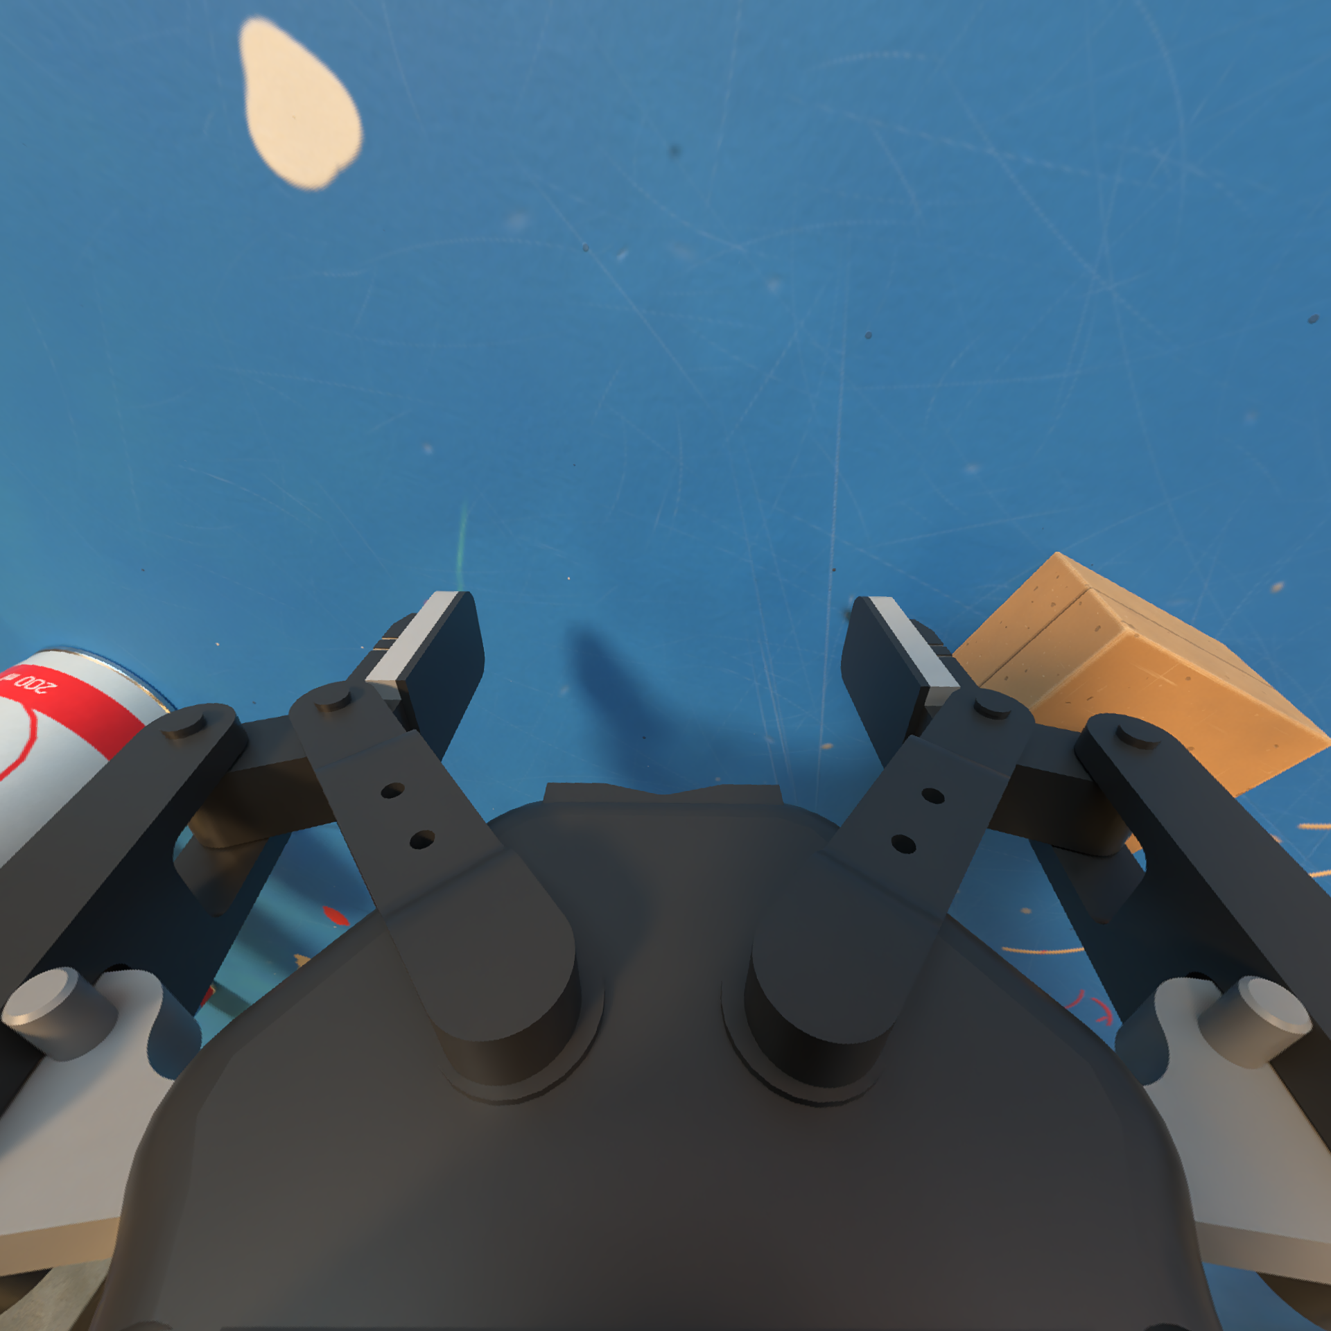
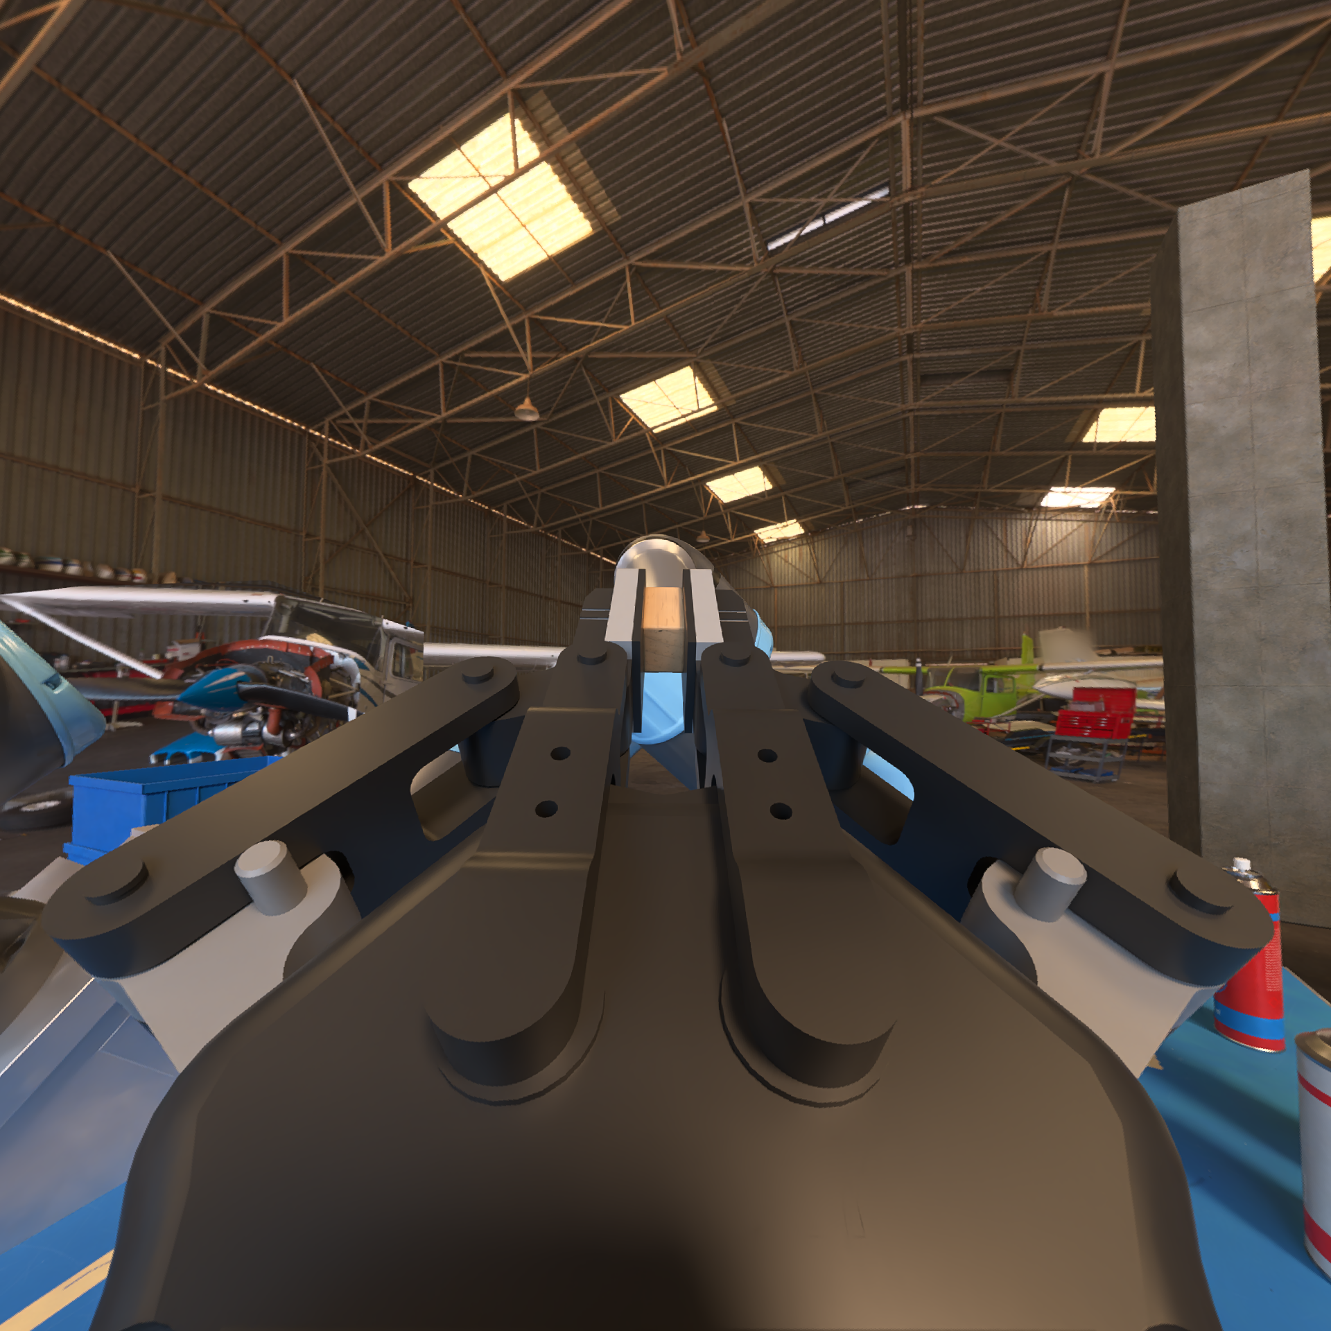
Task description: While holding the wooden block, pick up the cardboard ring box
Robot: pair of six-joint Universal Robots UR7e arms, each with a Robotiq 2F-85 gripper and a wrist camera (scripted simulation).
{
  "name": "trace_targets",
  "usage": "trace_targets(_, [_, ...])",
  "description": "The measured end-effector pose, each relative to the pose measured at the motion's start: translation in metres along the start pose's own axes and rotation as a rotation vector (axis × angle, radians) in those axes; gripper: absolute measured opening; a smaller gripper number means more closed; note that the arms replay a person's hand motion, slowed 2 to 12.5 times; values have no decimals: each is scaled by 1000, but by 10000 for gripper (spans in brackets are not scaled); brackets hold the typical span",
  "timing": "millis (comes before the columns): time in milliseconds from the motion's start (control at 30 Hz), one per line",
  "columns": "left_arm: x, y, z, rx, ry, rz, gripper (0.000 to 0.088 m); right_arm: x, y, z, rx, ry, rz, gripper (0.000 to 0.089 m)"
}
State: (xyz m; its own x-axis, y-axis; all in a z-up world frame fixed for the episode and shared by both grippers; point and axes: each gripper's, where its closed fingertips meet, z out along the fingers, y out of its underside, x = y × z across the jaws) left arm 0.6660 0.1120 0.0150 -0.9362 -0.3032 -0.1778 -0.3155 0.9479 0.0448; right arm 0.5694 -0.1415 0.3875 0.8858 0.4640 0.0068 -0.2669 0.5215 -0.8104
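In the left wrist view my left gripper is open and empty, looking down at the blue table. The tan cardboard ring box lies on the table just right of the right finger, outside the jaws and partly hidden by the linkage. In the right wrist view my right gripper is shut on the small wooden block and holds it up, pointing level into the hall, above the table.
A white and red can stands just left of my left gripper. A worn pale patch marks the table far ahead. In the right wrist view a red spray can and a white can stand at the right on the blue table. A concrete pillar rises behind.
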Motion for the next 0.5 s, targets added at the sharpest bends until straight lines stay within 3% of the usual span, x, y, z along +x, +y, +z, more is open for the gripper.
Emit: trace_targets(500, [5,8,3,-53,42,-57,854,2,2,0,-8,-6,10,89])
